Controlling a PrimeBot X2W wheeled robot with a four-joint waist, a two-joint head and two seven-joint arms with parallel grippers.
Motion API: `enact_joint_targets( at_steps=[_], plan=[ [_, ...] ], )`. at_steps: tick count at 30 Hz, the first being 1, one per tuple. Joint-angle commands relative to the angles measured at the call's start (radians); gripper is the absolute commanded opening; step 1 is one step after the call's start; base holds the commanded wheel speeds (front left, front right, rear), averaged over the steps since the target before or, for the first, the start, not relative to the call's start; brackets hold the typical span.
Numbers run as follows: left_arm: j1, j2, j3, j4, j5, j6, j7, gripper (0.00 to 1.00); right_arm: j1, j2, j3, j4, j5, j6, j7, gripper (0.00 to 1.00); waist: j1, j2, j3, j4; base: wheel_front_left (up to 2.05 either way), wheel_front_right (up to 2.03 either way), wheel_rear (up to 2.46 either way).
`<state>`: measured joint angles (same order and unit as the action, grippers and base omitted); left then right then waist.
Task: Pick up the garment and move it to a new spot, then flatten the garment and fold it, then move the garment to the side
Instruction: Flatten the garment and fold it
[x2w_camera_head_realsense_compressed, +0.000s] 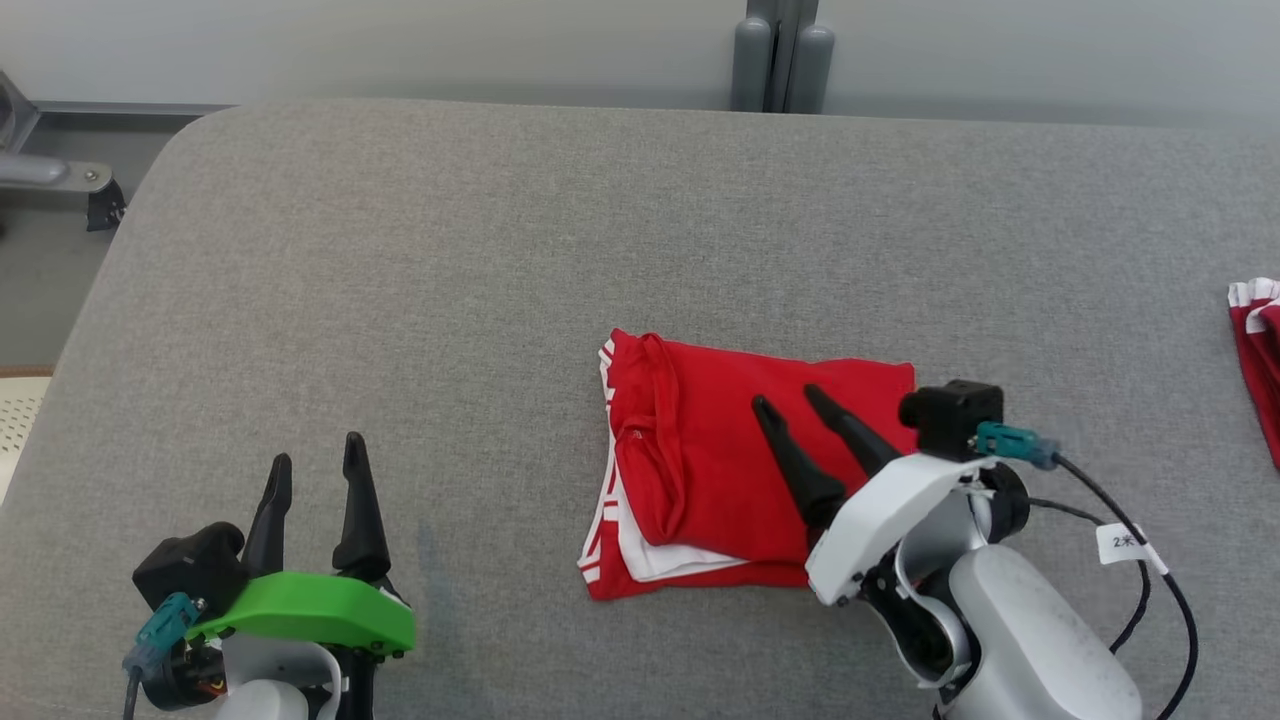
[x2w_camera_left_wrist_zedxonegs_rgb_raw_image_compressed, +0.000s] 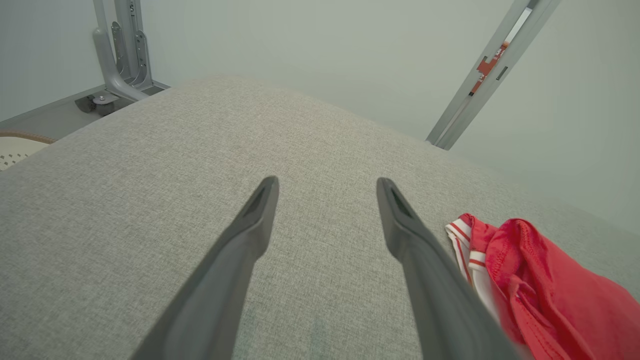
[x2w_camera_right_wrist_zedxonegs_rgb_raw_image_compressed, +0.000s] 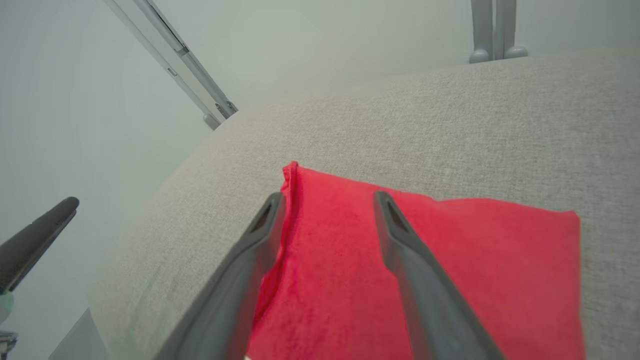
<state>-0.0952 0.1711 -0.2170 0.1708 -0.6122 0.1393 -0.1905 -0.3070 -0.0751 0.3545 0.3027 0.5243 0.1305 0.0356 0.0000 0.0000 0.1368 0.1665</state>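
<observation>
The folded red garment (x2w_camera_head_realsense_compressed: 700, 470) lies on the grey desk (x2w_camera_head_realsense_compressed: 450, 260), right of centre. The right pincer (x2w_camera_head_realsense_compressed: 790, 397) hangs over it, fingers spread and pinching nothing, probably placed to take it aside. The left pincer (x2w_camera_head_realsense_compressed: 318, 450), also spread, waits well apart from the garment, leaving room.

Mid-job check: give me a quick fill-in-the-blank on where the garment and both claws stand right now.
1. The folded garment is ____ with white trim.
2. The right claw is over the garment with its jaws ____.
3. The left claw, jaws apart, is over the bare ____ surface.
4. A second garment, also red and white, lies at the head view's ____ edge.

Missing words: red; open; gray; right.
</observation>
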Motion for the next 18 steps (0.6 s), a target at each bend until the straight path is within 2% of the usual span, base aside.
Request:
enact_joint_targets(
  at_steps=[1, 2, 3, 4, 11, 18],
  plan=[
    [-0.002, 0.008, 0.000, 0.003, 0.001, -0.006, 0.001, 1.00, 0.019, 0.000, 0.014, -0.004, -0.018, 0.000, 0.008, 0.33, 0.0000, 0.0000, 0.001, 0.003, 0.00, 0.00, 0.00],
    [-0.004, 0.009, -0.001, 0.004, 0.000, -0.005, 0.001, 1.00, 0.026, 0.001, 0.027, 0.000, -0.028, 0.000, 0.014, 0.22, 0.0000, 0.0000, 0.001, 0.005, 0.00, 0.00, 0.00],
    [-0.006, 0.009, -0.001, 0.004, 0.000, -0.006, 0.002, 1.00, 0.030, 0.000, 0.036, 0.007, -0.038, 0.000, 0.017, 0.16, 0.0000, 0.0000, 0.002, 0.008, 0.00, 0.00, 0.00],
    [-0.008, 0.010, -0.002, 0.005, -0.001, -0.006, 0.002, 1.00, 0.032, 0.000, 0.049, 0.017, -0.052, 0.000, 0.021, 0.00, 0.0000, 0.0000, 0.003, 0.012, 0.00, 0.00, 0.00],
    [-0.023, 0.005, -0.008, 0.004, -0.004, -0.005, -0.004, 1.00, -0.028, 0.012, 0.117, 0.173, -0.079, 0.000, 0.001, 0.00, 0.0000, 0.0000, 0.022, 0.058, 0.00, 0.00, 0.00],
    [-0.029, 0.001, -0.009, 0.013, -0.009, -0.005, -0.011, 1.00, -0.103, 0.022, 0.213, 0.281, -0.036, 0.000, -0.031, 0.00, 0.0000, 0.0000, 0.032, 0.098, 0.00, 0.00, 0.00]
  ],
)
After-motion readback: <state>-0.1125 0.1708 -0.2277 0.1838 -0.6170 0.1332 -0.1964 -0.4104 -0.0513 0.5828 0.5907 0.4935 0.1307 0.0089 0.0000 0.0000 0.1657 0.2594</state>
